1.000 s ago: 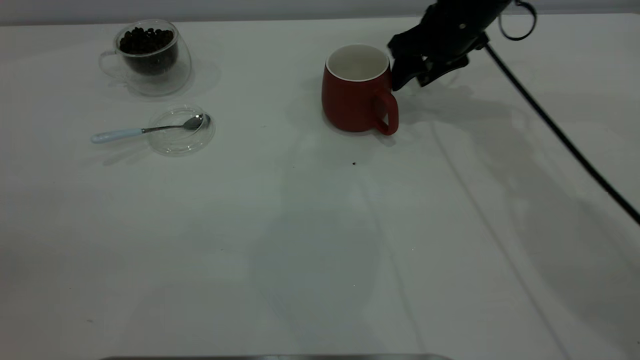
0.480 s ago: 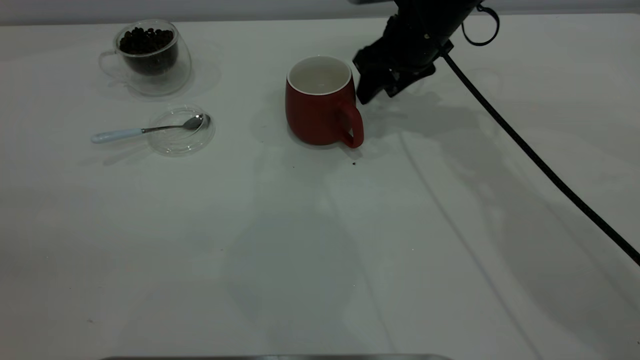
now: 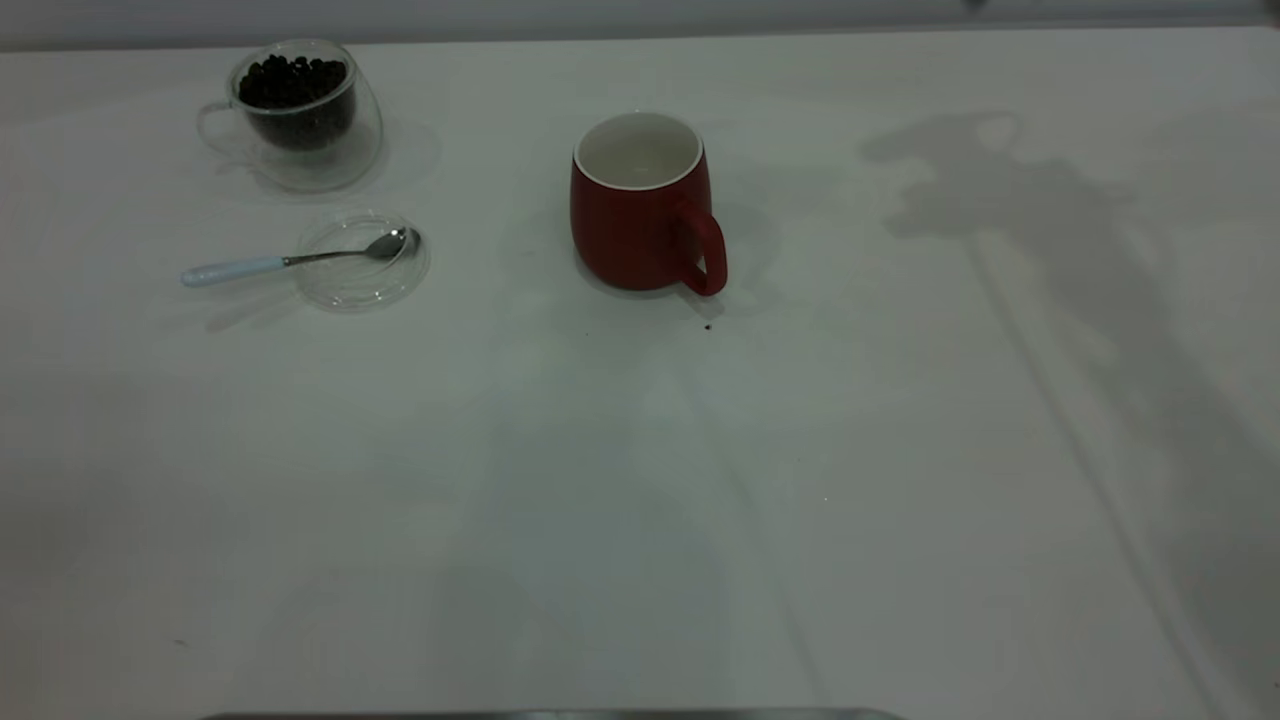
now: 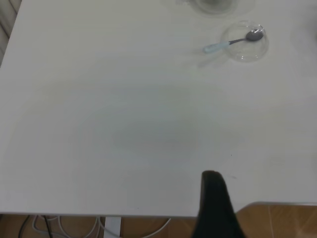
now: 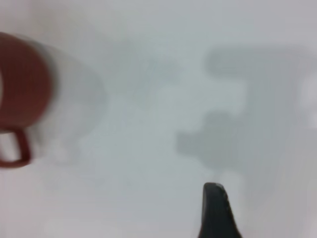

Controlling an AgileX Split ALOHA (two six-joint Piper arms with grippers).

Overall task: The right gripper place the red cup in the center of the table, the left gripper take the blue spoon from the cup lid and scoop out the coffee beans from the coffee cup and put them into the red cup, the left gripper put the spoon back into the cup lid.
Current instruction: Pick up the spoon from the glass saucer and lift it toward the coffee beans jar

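Observation:
The red cup (image 3: 640, 215) stands upright near the middle of the table (image 3: 640, 500), handle toward the front right; its side also shows in the right wrist view (image 5: 20, 84). At the far left is the coffee cup (image 3: 300, 120), filled with coffee beans (image 3: 293, 82). In front of it lies the cup lid (image 3: 362, 265). The blue spoon (image 3: 250, 266) rests with its bowl in the lid and its handle sticking out left. Neither gripper shows in the exterior view. The left gripper (image 4: 214, 198) hangs by the table's edge, far from the spoon (image 4: 228, 43). The right gripper (image 5: 215, 208) is over bare table, apart from the cup.
A tiny dark speck (image 3: 708, 326) lies just in front of the red cup. An arm's shadow (image 3: 1000, 200) falls across the right side of the table. The left wrist view shows the table's edge with wooden floor (image 4: 282, 220) and cables below.
The red cup was moved left toward the table's middle, then stayed put. The right arm let go, drew back from it and left the exterior view.

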